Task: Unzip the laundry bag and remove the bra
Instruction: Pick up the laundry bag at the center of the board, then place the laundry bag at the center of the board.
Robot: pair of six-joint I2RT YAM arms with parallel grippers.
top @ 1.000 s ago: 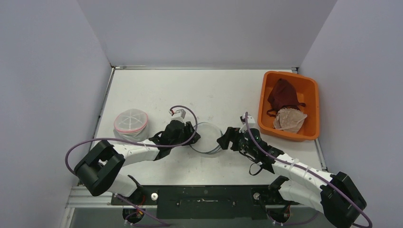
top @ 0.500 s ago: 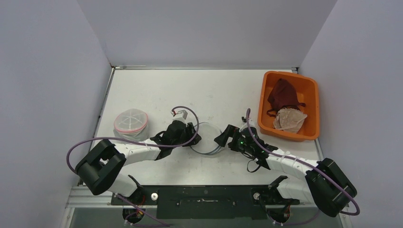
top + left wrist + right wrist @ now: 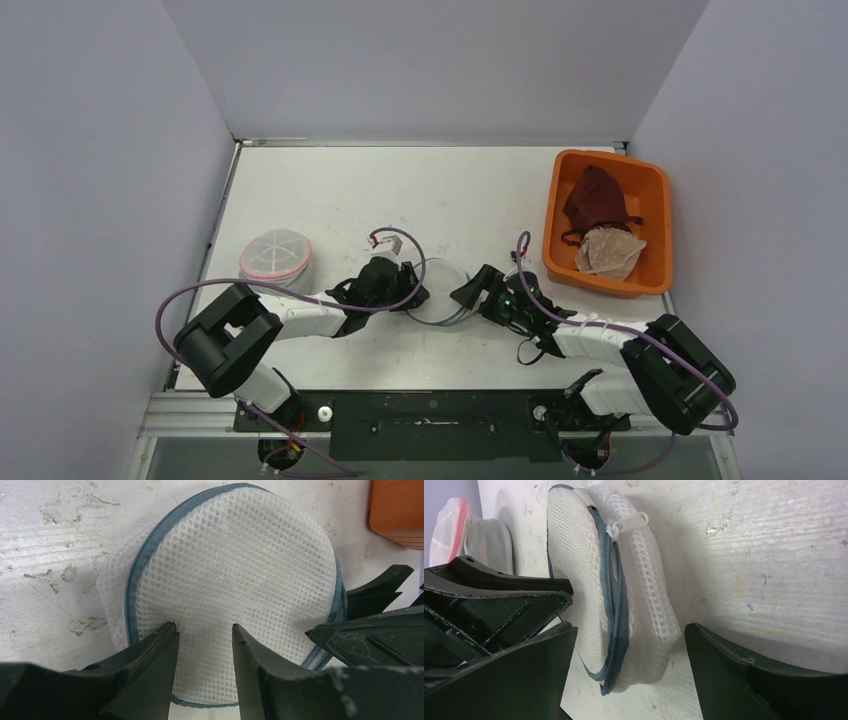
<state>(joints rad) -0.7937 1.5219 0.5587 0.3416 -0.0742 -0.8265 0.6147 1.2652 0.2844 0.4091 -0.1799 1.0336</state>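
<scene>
The laundry bag point(image 3: 440, 290), a round white mesh pouch with a blue-grey zipper, lies flat near the table's front. My left gripper point(image 3: 415, 295) reaches over its left side. In the left wrist view its jaws point(image 3: 202, 630) stand partly open, with the flat mesh top point(image 3: 235, 565) showing between the tips. My right gripper point(image 3: 470, 293) is at the bag's right edge, wide open point(image 3: 629, 630), straddling the zippered rim point(image 3: 616, 605). The white zipper pull point(image 3: 626, 524) sits at the rim's far end, untouched. The bra is hidden; nothing shows through the mesh.
An orange bin point(image 3: 655, 195) at the right holds a dark red garment point(image 3: 595, 200) and a beige one point(image 3: 610, 250). A second mesh bag with a pink rim point(image 3: 275, 258) lies at the left. Walls enclose the table on three sides.
My right gripper moved left up to the bag's edge and its jaws spread wider. My left gripper edged right over the bag's left side.
</scene>
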